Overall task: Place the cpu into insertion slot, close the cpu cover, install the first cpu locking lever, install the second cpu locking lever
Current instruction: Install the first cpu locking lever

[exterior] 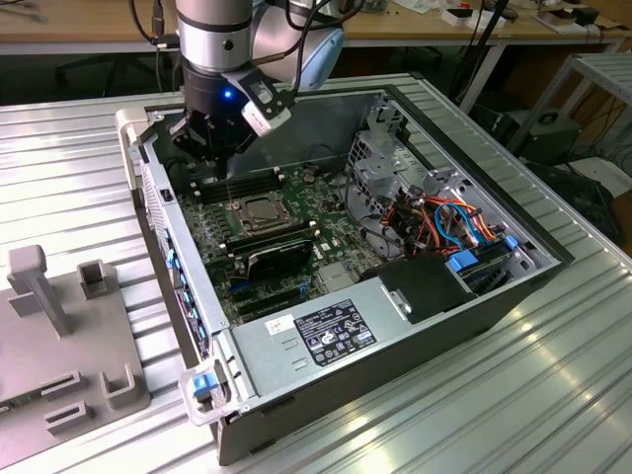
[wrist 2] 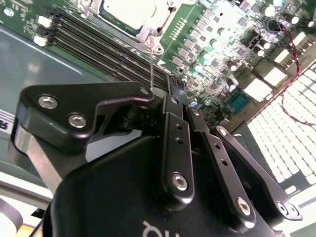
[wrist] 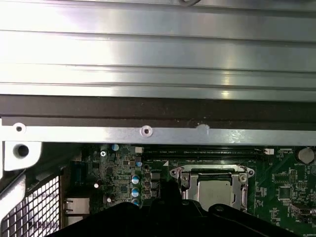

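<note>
End effector: the end effector (exterior: pixel 219 158) is hanging low inside the open computer case (exterior: pixel 464 296), just above the green circuit board (exterior: pixel 212 232) and near the case's rear wall.
Grip: in the second wrist view the end effector (wrist 2: pixel 150 96) is drawn narrow, pinching the top end of a thin metal lever (wrist 2: pixel 150 64).
Lever: it is standing close to upright, rising from the edge of the socket (exterior: pixel 237 216) beside the long black memory slots (wrist 2: pixel 98 44).
Chip: the chip (exterior: pixel 259 209) is lying flat in the socket, its silvery top showing in both wrist views (wrist 2: pixel 129 11) (wrist: pixel 213 190).
Cover: the cover frame (wrist: pixel 212 171) is lying down flat around the chip, with the chip showing through its window.
Case: it is sitting on a ribbed metal tabletop (exterior: pixel 553 395), with its side panel off.
Other items: a grey block fixture (exterior: pixel 59 326) is resting on the tabletop on the exterior view's left, well apart from the socket.
</note>
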{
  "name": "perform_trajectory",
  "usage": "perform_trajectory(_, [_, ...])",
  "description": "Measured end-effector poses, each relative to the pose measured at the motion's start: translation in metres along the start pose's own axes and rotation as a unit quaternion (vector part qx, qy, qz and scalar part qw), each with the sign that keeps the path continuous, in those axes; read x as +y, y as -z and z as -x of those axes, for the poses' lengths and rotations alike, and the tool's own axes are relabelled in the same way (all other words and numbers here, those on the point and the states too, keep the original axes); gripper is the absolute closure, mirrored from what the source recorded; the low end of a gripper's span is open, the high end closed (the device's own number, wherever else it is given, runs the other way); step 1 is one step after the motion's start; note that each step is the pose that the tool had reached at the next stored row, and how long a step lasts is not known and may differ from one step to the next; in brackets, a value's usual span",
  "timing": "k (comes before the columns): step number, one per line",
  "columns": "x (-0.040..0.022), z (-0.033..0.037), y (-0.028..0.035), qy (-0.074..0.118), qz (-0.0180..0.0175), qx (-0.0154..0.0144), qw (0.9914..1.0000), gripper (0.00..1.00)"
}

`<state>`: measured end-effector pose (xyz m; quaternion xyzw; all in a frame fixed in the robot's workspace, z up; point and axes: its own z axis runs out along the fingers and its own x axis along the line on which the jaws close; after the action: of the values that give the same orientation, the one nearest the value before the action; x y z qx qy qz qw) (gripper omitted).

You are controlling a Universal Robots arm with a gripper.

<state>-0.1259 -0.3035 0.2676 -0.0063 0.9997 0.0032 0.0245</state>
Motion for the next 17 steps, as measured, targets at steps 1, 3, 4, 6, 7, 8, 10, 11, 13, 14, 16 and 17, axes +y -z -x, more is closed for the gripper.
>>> perform_trajectory(1, [0.0001,0.0018,-0.0001,0.0,0.0,0.0,1.0,0.89])
perform_trajectory(3, [0.0004,0.0058,-0.0004,0.0,0.0,0.0,1.0,0.89])
perform_trajectory(4, [0.0005,0.0073,-0.0005,0.0,0.0,0.0,1.0,0.89])
perform_trajectory(6, [0.001,0.0124,-0.0009,0.0,0.0,0.0,1.0,0.89])
perform_trajectory(7, [0.0012,0.0144,-0.0011,0.0,0.0,0.0,1.0,0.89])
perform_trajectory(8, [0.0014,0.016,-0.0012,0.0,0.0,0.0,1.0,0.89])
perform_trajectory(10, [0.002,0.0197,-0.0015,0.0,0.0,0.0,1.0,0.89])
perform_trajectory(11, [0.0025,0.0226,-0.0018,0.0,0.0,0.0,1.0,0.89])
perform_trajectory(13, [0.0029,0.0261,-0.0022,0.0,0.0001,0.0,1.0,0.89])
perform_trajectory(14, [0.0029,0.0276,-0.0024,0.0,0.0,0.0,1.0,0.89])
perform_trajectory(16, [0.003,0.0305,-0.0028,0.0,0.0,0.0,1.0,0.89])
perform_trajectory(17, [0.0031,0.0314,-0.003,0.0,0.0,0.0,1.0,0.89])
